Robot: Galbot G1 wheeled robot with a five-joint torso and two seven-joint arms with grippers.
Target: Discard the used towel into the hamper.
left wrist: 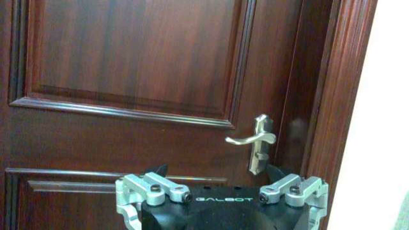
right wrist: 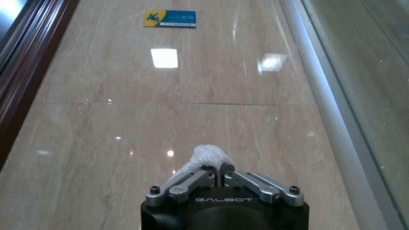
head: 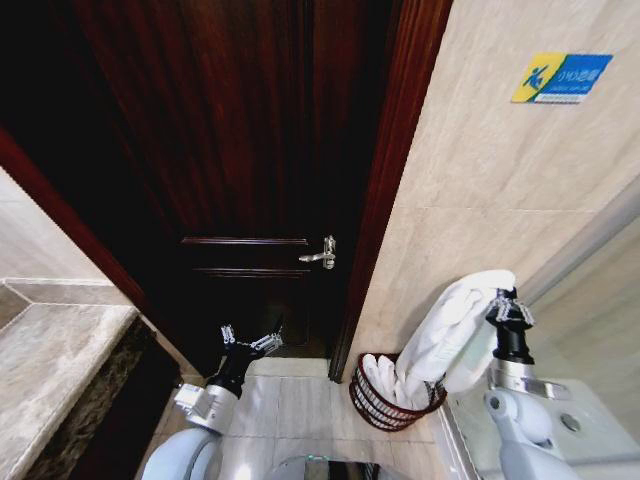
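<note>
At the right of the head view, the right gripper is raised with its fingers closed tight on the upper end of a white towel. The towel hangs down and to the left from that grip as a long folded drape, and its lower end sits inside the hamper, the dark red-brown slatted basket on the tiled floor in the lower middle of the frame, against the beige marble wall. In the right wrist view, a tuft of the towel pokes out between the shut fingers of the right gripper, with the wall and a small yellow and blue sign beyond. The left gripper hangs low at the lower left of centre with its fingers spread wide and holding nothing, pointed at the dark wooden door. The left wrist view shows the door's silver lever handle above the spread fingers of the left gripper.
</note>
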